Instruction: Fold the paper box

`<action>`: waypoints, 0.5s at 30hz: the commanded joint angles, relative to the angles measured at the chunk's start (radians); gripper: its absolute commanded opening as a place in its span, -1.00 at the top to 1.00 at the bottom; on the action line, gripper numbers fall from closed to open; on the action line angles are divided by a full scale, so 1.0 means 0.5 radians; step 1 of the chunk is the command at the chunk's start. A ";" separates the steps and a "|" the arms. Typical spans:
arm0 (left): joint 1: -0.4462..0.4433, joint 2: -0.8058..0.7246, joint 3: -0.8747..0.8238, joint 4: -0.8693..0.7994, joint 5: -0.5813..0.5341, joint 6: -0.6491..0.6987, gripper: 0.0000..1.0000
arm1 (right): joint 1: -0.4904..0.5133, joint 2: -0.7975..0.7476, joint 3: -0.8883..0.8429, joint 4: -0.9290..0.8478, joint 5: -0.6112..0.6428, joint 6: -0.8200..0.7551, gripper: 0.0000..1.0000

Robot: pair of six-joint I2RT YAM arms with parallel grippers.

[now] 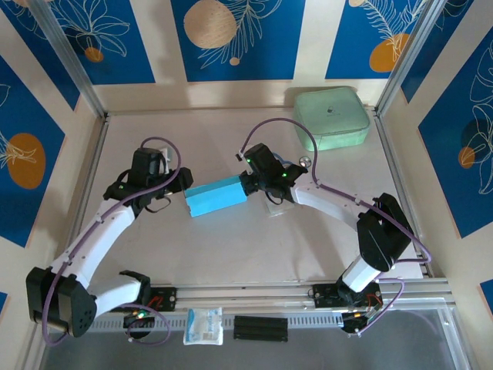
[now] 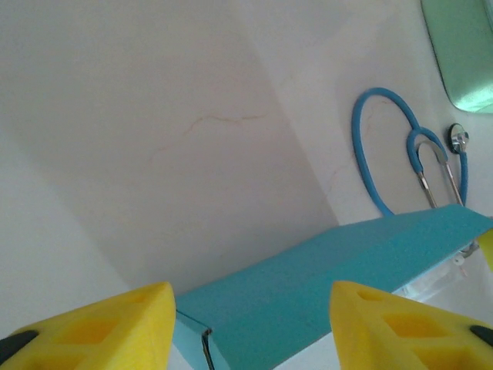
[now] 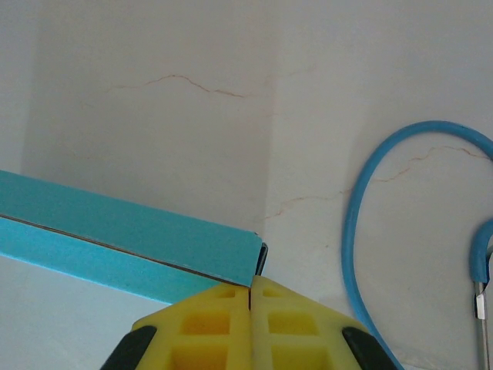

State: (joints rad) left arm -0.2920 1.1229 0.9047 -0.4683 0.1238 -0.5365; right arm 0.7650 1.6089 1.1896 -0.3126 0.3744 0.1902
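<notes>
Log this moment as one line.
box: blue, formed | right gripper: shut on box's right end | left gripper: open at its left end

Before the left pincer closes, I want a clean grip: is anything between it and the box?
Nothing visible. The left pincer is open and the box lies straight ahead of its spread fingers, with bare table around it. The right pincer is shut on the far end.

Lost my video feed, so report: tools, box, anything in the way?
Left tool open at paper box left end. Right tool shut on its right end. Blue stethoscope lies close beside it.
</notes>
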 commanded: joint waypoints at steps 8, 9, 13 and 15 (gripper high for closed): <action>0.065 -0.083 -0.312 0.201 0.211 -0.305 -0.12 | 0.021 0.054 0.035 -0.086 -0.006 -0.009 0.95; 0.070 -0.085 -0.331 0.226 0.218 -0.319 -0.10 | 0.025 0.053 0.032 -0.087 -0.007 -0.012 0.95; 0.078 -0.091 -0.375 0.264 0.231 -0.337 0.00 | 0.028 0.056 0.031 -0.089 -0.004 -0.012 0.95; 0.081 -0.101 -0.397 0.263 0.221 -0.338 0.04 | 0.028 0.058 0.031 -0.092 -0.001 -0.004 0.95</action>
State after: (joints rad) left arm -0.2615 1.0805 0.7406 -0.3256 0.2173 -0.6918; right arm 0.7670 1.6146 1.1896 -0.3077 0.3775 0.1902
